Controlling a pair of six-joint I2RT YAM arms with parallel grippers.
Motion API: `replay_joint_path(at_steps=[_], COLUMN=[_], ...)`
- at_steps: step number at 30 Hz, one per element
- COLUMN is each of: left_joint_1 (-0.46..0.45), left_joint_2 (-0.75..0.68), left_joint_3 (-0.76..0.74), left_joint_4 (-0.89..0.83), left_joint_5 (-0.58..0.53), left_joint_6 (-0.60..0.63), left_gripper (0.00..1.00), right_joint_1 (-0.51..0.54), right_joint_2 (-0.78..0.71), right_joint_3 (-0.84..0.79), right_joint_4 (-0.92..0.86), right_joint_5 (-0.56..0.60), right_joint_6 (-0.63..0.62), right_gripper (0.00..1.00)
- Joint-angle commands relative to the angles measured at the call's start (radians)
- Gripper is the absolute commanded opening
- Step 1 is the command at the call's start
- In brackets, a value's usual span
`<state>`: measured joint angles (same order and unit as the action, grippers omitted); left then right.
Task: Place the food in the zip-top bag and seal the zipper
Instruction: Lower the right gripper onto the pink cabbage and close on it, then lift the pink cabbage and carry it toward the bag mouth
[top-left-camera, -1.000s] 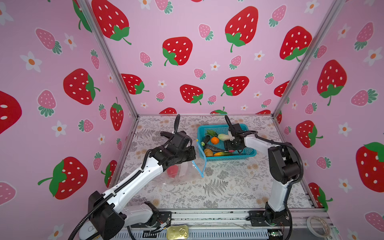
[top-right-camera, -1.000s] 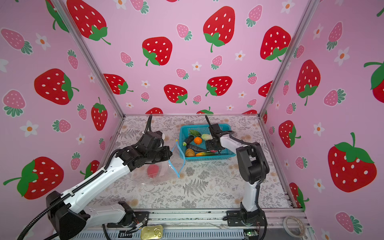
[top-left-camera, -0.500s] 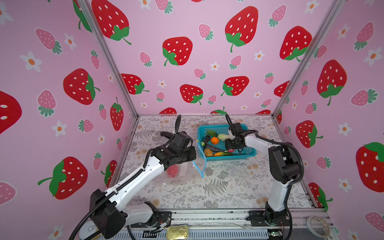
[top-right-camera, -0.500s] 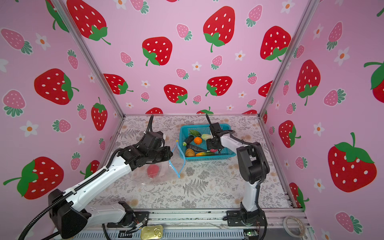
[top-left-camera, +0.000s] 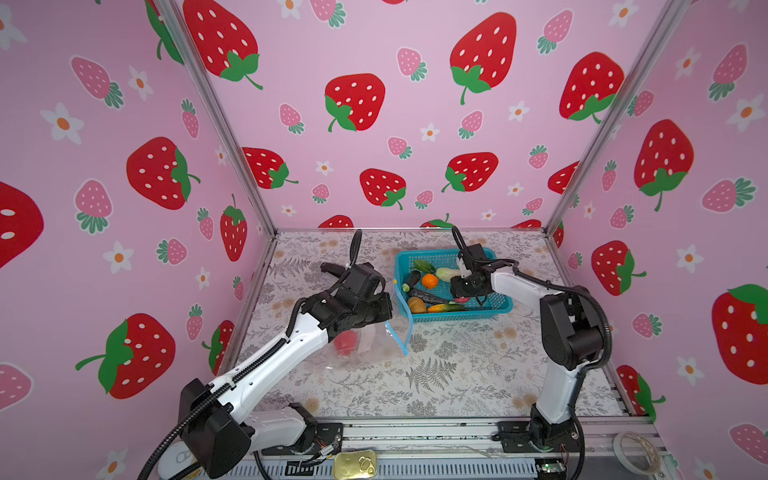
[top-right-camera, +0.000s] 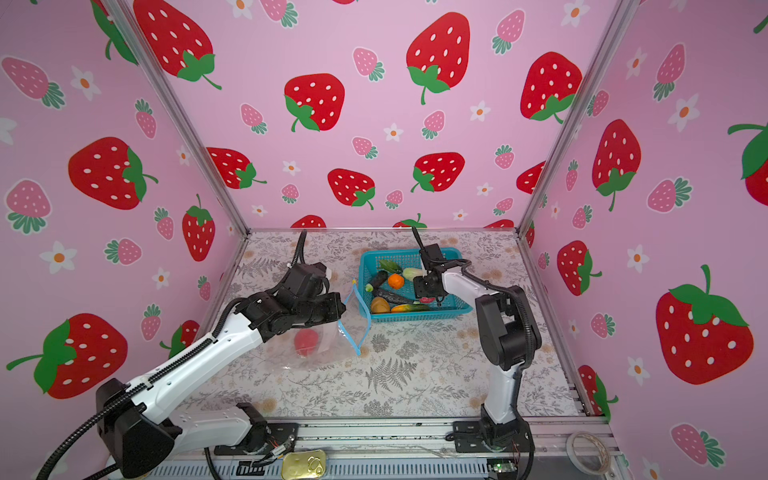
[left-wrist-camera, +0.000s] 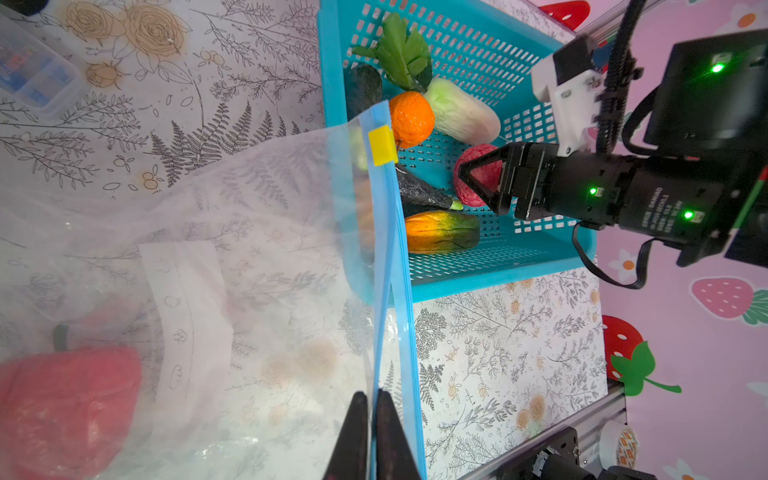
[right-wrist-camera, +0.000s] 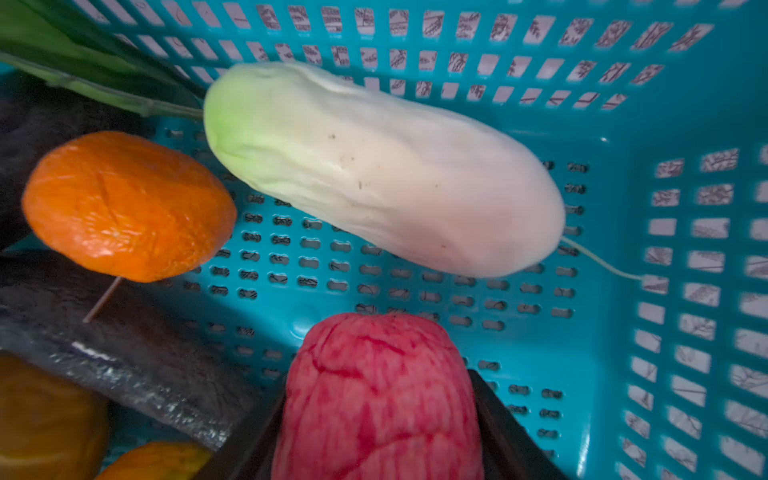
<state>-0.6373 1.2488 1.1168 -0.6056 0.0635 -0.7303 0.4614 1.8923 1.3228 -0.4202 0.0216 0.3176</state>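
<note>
While your left gripper (left-wrist-camera: 371, 398) pinches the zipper (left-wrist-camera: 390, 266), its jaws are pressed together on the light-blue strip. It seems to hold only one lip, since the other lip runs past the outside of a finger. The zip-top bag (left-wrist-camera: 249, 232) lies crumpled on the floral table (top-left-camera: 457, 374), left of the teal basket (top-left-camera: 457, 318) in both top views. Its zipper edge is lifted just beside the basket's wall, and the yellow slider tab (left-wrist-camera: 381, 145) sits at the far end of the strip. One red lump (left-wrist-camera: 62, 407) is already inside the bag, resting on the table under the plastic.

Your right gripper (right-wrist-camera: 378, 382) is down inside the basket. Its jaws are closing around a red-pink lump (right-wrist-camera: 376, 424) that sits low on the basket floor — whether it has lifted off, you cannot tell from these views. Near it in the basket lie the white radish (right-wrist-camera: 382, 170), the orange (right-wrist-camera: 124, 203), the dark eggplant (left-wrist-camera: 419, 193) and an orange-green piece (left-wrist-camera: 440, 232) — none of them touched by either gripper.
</note>
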Motion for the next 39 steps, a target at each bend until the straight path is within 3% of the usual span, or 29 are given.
replay_joint_path(at_steps=[1,30,39], left_joint_1=[0.005,0.005,0.006], left_joint_2=[-0.028,0.004,0.027], left_joint_3=[-0.015,-0.003,0.022], left_joint_4=[0.017,0.021,0.014], left_joint_5=[-0.007,-0.007,-0.005], left_joint_6=[0.003,-0.005,0.0], left_gripper=[0.1,0.1,0.1], right_joint_1=[-0.006,-0.009,-0.009], right_joint_2=[-0.054,-0.108,-0.144], right_joint_3=[0.017,-0.019,-0.022], right_joint_4=[-0.018,0.013,0.027], right_joint_5=[-0.005,-0.021,-0.079], right_joint_6=[0.004,-0.003,-0.002], right_gripper=[0.61,0.59,0.58])
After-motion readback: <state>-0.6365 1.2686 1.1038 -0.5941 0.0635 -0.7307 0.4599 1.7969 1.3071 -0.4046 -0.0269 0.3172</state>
